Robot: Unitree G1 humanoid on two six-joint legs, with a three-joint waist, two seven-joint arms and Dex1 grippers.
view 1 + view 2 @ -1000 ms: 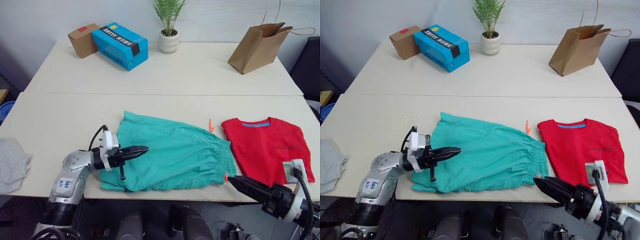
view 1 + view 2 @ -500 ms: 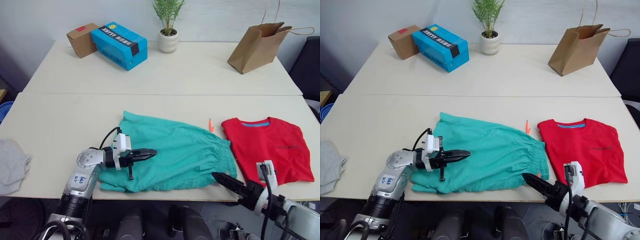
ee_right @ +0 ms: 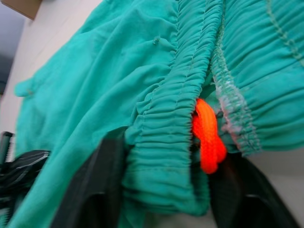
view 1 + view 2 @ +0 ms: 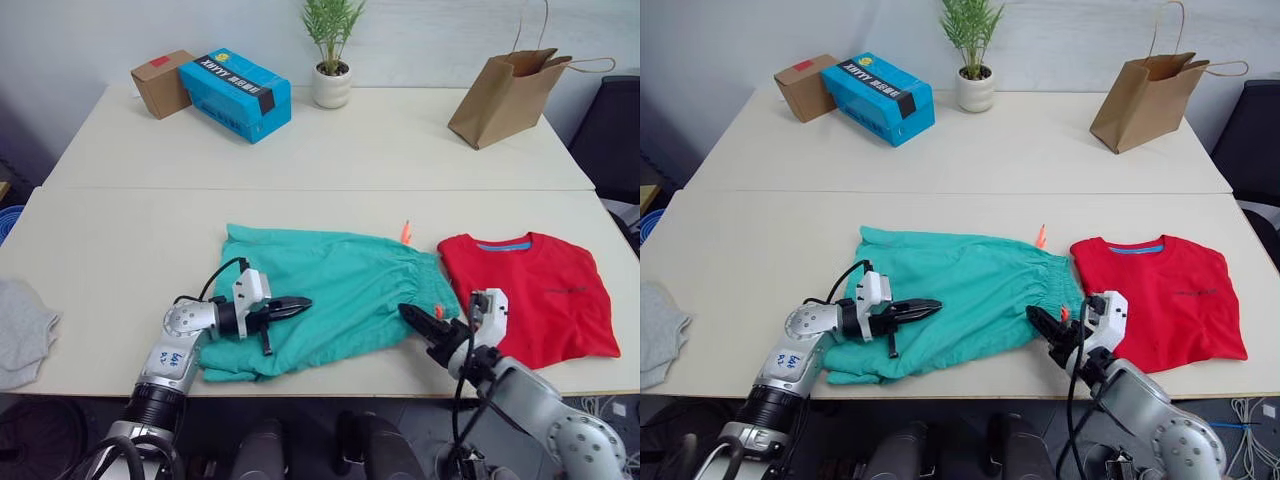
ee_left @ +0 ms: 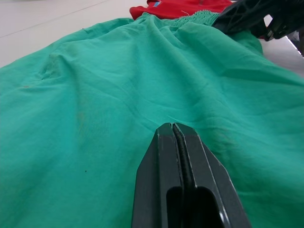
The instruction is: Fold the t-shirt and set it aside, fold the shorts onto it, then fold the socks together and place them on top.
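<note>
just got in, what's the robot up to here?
It is working on the shorts, spread flat on the table. The right hand is at the waistband, its open fingers around the gathered edge beside the orange drawstring. The left hand rests shut on the leg end. The t-shirt lies folded to the right. A grey sock waits at the table's left edge.
</note>
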